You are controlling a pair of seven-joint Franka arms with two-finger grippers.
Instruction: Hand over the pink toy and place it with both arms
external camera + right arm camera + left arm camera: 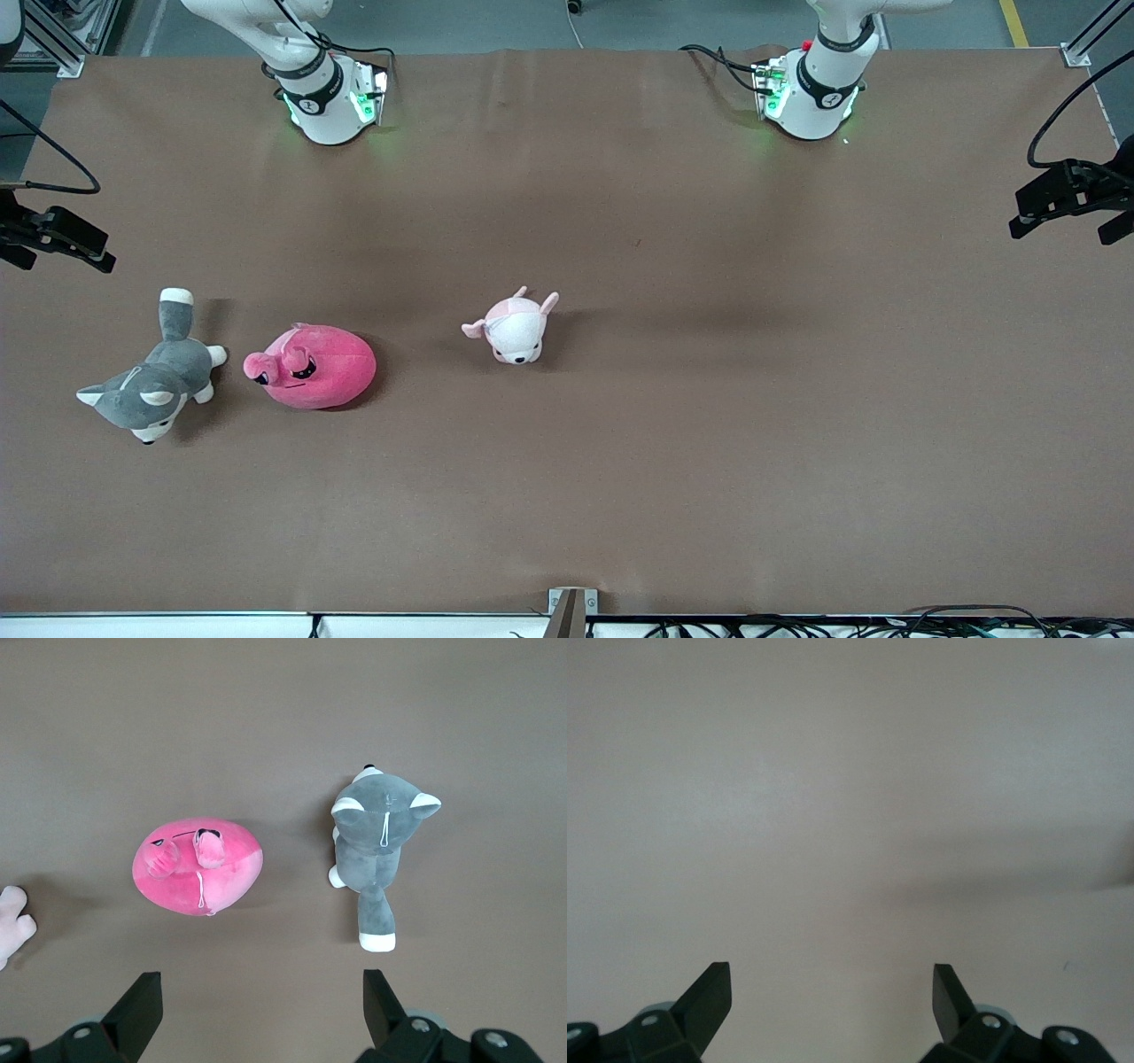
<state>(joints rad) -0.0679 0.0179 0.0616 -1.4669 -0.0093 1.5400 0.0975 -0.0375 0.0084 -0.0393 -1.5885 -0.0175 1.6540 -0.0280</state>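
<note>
The pink toy (312, 366) lies on the table (620, 496) toward the right arm's end, between a grey husky plush (151, 381) and a pale pink plush (516, 326). Right gripper (262, 1003) hangs above it, fully open, empty. Left gripper (833, 997) waits over bare table, fully open, empty.

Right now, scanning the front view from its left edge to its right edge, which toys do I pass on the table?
Grey-and-white husky plush → pink toy → pale pink-and-white plush animal.
</note>
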